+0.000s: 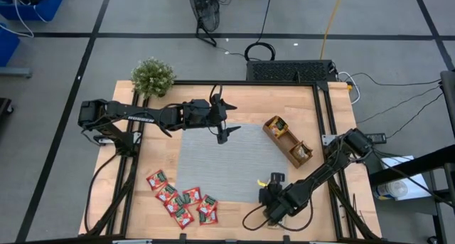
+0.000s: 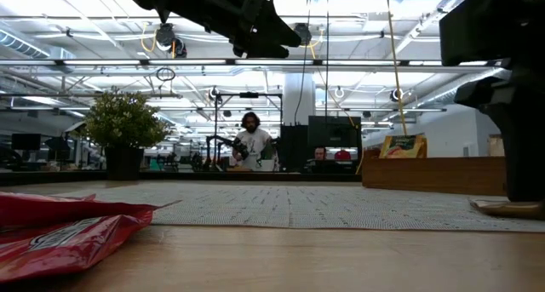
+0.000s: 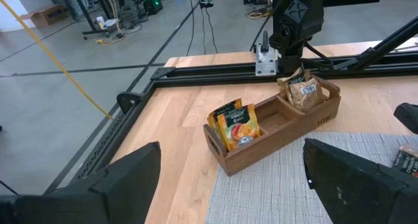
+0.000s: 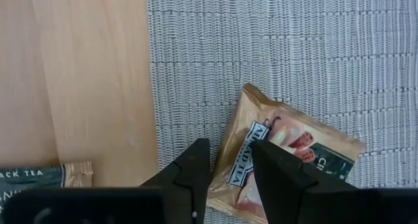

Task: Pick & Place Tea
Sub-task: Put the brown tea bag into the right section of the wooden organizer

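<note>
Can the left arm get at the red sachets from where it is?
Probably yes. The left tool hangs open above the mat's far edge, and nothing lies between it and the red sachets at the near edge. The right tool works off to the side.

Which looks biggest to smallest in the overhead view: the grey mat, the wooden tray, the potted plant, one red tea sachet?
1. grey mat
2. wooden tray and potted plant, too alike to rank
3. red tea sachet

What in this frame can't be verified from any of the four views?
- Right end effector grip: its fingers straddle the pale sachet's edge; contact unclear, and in the high view the arm covers it.
- Dark tea packet: cut off by the right wrist edge.
- Red sachets: count unclear, overlapping.
</note>
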Action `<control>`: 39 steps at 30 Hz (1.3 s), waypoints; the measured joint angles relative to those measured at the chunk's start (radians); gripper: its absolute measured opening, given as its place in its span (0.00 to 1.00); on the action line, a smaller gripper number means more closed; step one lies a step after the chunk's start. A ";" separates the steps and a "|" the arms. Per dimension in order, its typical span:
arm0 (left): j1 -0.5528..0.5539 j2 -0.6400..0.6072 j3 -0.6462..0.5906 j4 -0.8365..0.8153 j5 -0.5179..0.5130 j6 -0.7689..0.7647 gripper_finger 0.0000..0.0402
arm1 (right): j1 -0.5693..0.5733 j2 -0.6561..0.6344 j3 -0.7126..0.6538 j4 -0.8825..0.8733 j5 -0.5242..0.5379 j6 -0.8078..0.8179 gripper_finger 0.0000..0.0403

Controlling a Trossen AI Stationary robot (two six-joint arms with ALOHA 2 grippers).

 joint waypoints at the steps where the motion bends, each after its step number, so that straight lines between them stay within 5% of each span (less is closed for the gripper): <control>1: 0.000 0.000 0.000 0.000 0.000 0.000 0.91 | 0.000 0.001 -0.002 -0.013 0.000 0.010 0.24; 8: 0.000 0.000 0.000 0.000 0.000 0.000 0.91 | 0.007 0.002 -0.003 -0.041 -0.002 -0.005 0.05; 14: 0.000 0.000 0.000 0.000 0.000 0.000 0.91 | 0.027 0.005 0.046 -0.065 0.047 -0.051 0.02; 19: 0.000 0.000 0.000 0.000 0.000 0.000 0.91 | 0.042 0.007 0.187 -0.323 0.154 -0.025 0.02; 25: 0.000 0.000 0.000 0.000 0.000 0.000 0.91 | 0.047 0.006 0.275 -0.750 0.261 0.236 0.01; 27: 0.000 0.000 0.000 0.000 0.000 0.000 0.91 | 0.040 0.006 0.260 -0.882 0.257 0.342 0.02; 39: 0.000 0.000 0.000 0.001 0.000 0.000 0.91 | -0.025 -0.031 0.040 -0.857 0.227 0.428 0.03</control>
